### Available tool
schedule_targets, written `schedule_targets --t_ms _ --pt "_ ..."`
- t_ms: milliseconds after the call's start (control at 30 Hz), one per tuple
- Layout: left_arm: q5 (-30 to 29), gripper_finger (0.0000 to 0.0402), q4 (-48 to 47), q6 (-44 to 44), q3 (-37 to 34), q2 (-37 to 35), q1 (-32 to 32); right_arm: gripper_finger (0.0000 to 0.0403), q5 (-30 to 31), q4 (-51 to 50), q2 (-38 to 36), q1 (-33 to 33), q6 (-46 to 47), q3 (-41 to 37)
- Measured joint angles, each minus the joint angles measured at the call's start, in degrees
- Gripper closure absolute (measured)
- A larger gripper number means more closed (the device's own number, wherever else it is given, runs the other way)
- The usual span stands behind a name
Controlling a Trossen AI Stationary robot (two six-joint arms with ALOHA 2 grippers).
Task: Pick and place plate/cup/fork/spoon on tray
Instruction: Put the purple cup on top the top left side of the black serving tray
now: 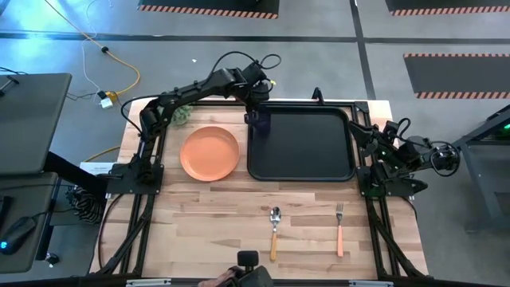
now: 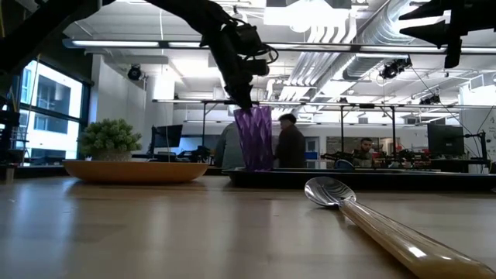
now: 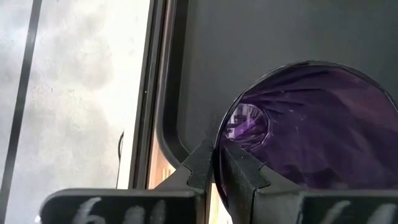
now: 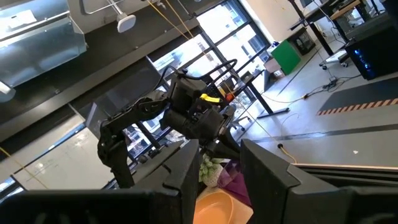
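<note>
Both arms were built of dark, near-black jointed links. Black cables looped above the left arm near its wrist, where a small yellow part stood out. The right arm carried tangled black wiring and a tiny green light. Its fingers were broad, matte, angular slabs. The left arm's fingers ended in faceted black pads, on a bar with smudged white lettering.

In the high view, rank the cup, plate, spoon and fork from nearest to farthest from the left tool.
1. Cup: pinched at its rim by the left tool, over the tray's left edge.
2. Plate: on the table, left of the tray.
3. Spoon: near front edge.
4. Fork: front right.
</note>
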Motion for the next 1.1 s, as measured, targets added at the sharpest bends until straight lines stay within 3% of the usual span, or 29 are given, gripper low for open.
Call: schedule_targets --t_ms 1100 --pt "-0.4 0.0393 3.2 0.6 0.0 -0.1 0.0 0.0293 0.0 0.0 0.0 0.0 -0.1 0.0"
